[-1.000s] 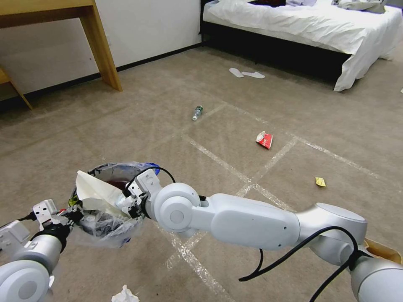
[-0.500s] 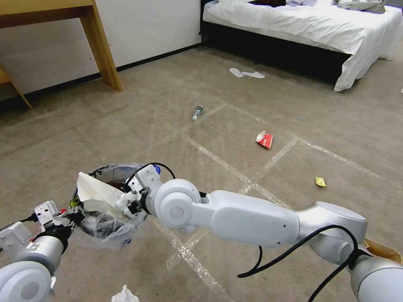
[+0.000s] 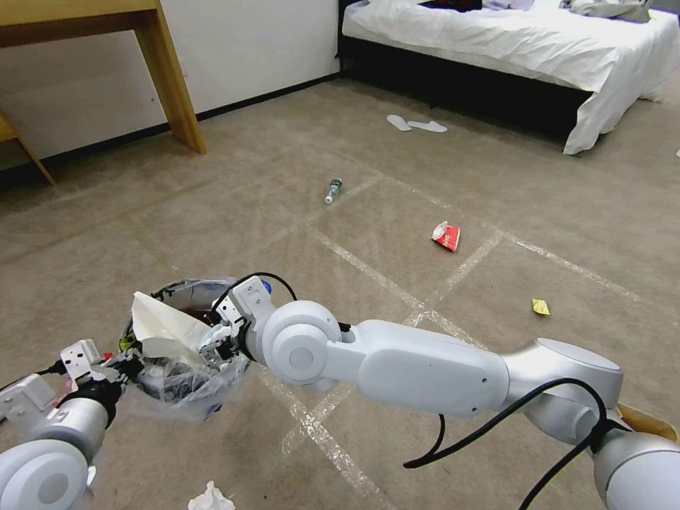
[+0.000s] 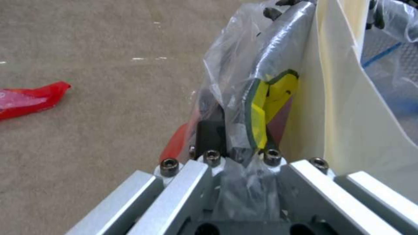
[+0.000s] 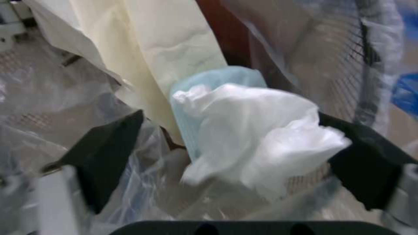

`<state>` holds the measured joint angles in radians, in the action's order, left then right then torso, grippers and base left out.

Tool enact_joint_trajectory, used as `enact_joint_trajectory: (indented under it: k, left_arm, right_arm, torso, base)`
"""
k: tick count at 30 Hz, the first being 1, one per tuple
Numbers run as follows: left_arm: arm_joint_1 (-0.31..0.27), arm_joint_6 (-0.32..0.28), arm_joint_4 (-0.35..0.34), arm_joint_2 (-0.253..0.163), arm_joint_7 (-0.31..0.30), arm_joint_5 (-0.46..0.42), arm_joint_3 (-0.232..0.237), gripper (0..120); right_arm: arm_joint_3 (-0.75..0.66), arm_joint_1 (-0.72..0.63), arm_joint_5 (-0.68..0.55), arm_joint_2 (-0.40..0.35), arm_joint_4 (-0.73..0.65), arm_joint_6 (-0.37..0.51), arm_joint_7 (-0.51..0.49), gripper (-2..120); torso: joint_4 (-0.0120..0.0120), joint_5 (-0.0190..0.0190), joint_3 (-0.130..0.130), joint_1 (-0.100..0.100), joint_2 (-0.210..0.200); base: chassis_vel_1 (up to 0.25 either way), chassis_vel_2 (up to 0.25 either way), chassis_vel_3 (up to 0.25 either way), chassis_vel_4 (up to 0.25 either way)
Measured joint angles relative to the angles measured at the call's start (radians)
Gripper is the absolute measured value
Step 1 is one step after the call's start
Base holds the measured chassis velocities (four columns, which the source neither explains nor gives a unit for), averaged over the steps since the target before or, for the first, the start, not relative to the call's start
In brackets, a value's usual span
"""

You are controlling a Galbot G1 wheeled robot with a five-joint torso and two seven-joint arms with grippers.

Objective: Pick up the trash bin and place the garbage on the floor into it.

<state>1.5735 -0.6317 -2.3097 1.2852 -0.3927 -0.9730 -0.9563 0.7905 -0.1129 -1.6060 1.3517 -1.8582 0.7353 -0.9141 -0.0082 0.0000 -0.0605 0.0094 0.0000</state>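
Note:
The trash bin, dark wire mesh under a crinkly clear bag, hangs just above the floor. My left gripper is shut on its near rim. My right gripper reaches into the bin's mouth and stands open. Between its wide-spread fingers lies a crumpled white tissue. Behind the tissue are a light blue mask and a cream paper sheet. Garbage on the carpet: a small bottle, a red wrapper, a yellow scrap and a white tissue.
A wooden desk leg stands at the back left. A bed fills the back right, with white slippers before it. A brown paper bag peeks out behind my right elbow. Another red wrapper lies near the bin.
My right gripper has risen slightly in the bin's mouth. The bin itself has barely moved. The litter on the carpet has stayed put.

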Motion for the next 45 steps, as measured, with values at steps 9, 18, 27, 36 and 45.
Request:
enact_joint_trajectory:
  k: [9, 18, 27, 36, 45]
  left_arm:
    - [0.000, 0.001, 0.003, 0.004, 0.001, 0.006, 0.007, 0]
    - [0.003, 0.002, 0.002, 0.007, 0.002, 0.006, 0.004, 0]
    - [0.000, 0.002, 0.001, 0.013, 0.003, 0.011, 0.009, 0]
    - [-0.001, 0.004, 0.001, 0.021, 0.008, 0.014, 0.009, 0]
    - [-0.004, 0.004, 0.003, 0.018, 0.009, 0.012, 0.007, 0]
  right_arm:
    - [-0.012, 0.002, 0.007, 0.007, 0.009, 0.000, 0.003, 100]
    - [-0.014, 0.004, 0.022, 0.025, 0.015, 0.000, 0.016, 100]
    - [-0.005, 0.021, 0.036, 0.038, 0.018, 0.000, 0.033, 100]
    - [0.039, 0.034, 0.158, 0.050, 0.011, 0.000, 0.066, 100]
    - [0.042, 0.046, 0.196, 0.063, 0.006, 0.000, 0.061, 100]
  torso:
    - [0.0000, 0.0000, 0.000, 0.000, 0.000]
    - [0.0000, -0.0001, 0.000, 0.000, 0.000]
    - [0.0000, -0.0001, 0.000, 0.000, 0.000]
    - [0.0000, -0.0001, 0.000, 0.000, 0.000]
    - [0.0000, -0.0001, 0.000, 0.000, 0.000]
  base:
    - [0.000, 0.000, 0.000, 0.000]
    - [0.000, 0.000, 0.000, 0.000]
    - [0.000, 0.000, 0.000, 0.000]
    - [0.000, 0.000, 0.000, 0.000]
    - [0.000, 0.000, 0.000, 0.000]
